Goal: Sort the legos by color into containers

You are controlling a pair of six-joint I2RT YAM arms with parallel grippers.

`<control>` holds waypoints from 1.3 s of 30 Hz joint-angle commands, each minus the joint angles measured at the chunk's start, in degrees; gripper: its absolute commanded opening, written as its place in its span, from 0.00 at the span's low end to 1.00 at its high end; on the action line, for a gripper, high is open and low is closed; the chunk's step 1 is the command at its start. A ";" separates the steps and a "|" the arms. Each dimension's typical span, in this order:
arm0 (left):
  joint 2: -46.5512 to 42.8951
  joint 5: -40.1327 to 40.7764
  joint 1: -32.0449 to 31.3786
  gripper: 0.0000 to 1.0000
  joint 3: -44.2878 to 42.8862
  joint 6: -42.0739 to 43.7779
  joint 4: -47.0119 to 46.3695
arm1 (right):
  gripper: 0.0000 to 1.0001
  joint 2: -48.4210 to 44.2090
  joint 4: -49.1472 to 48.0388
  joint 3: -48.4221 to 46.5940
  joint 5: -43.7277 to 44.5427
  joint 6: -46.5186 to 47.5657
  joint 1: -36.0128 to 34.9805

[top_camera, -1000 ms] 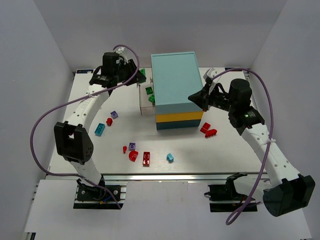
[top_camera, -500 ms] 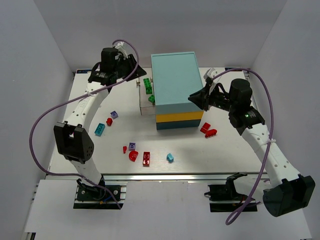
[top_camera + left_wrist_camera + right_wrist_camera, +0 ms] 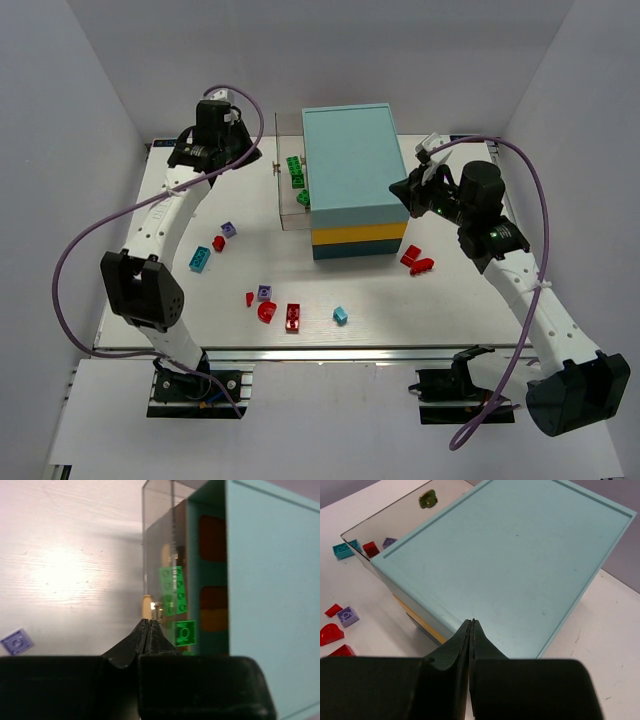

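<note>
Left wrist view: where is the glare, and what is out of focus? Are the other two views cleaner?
Left wrist view: a strong bright patch washes out the white table; the black left gripper is blurred, and the green legos look hazy behind the clear plastic drawer wall. Right wrist view: even light, only the black right gripper soft. Top external view: sharp, with faint shadows.

White table (image 3: 450, 310) carries a boxy cabinet (image 3: 348, 170) at centre rear, light teal over yellow and darker teal layers. Left of it lie a purple brick (image 3: 228, 229), a red brick (image 3: 218, 243) and a light blue brick (image 3: 199, 259). Toward the near edge: small red piece (image 3: 250, 298), second purple brick (image 3: 264, 292), rounded red piece (image 3: 267, 312), studded red brick (image 3: 293, 316), second light blue brick (image 3: 340, 315). Red pair (image 3: 416, 262) lies just right of the cabinet
</note>
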State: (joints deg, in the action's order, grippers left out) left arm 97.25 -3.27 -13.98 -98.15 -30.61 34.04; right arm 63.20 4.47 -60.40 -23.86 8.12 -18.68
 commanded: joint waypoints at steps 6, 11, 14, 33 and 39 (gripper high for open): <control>4.61 -0.93 -0.44 0.11 -2.65 1.25 4.19 | 0.00 -0.71 -2.54 0.28 3.38 -0.74 0.40; 8.30 -6.13 -0.96 0.15 -4.16 1.26 4.02 | 0.00 -1.23 -2.80 0.81 3.73 -0.74 0.83; 8.74 -8.59 -0.96 0.19 -3.89 1.34 2.79 | 0.00 -1.41 -2.80 1.16 3.99 -0.74 1.10; 10.32 -26.52 -0.96 0.46 -0.38 0.03 -5.04 | 0.00 -1.32 -3.33 2.22 3.73 -0.65 1.98; 11.38 -29.51 -0.96 0.49 -0.29 -0.24 -5.83 | 0.00 -1.41 -3.24 2.22 3.73 -0.56 2.33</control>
State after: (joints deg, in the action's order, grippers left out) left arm 108.55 -28.77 -14.76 -98.91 -30.55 30.17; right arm 62.96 3.97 -58.26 -20.69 7.86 -16.82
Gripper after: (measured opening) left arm 0.486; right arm 0.015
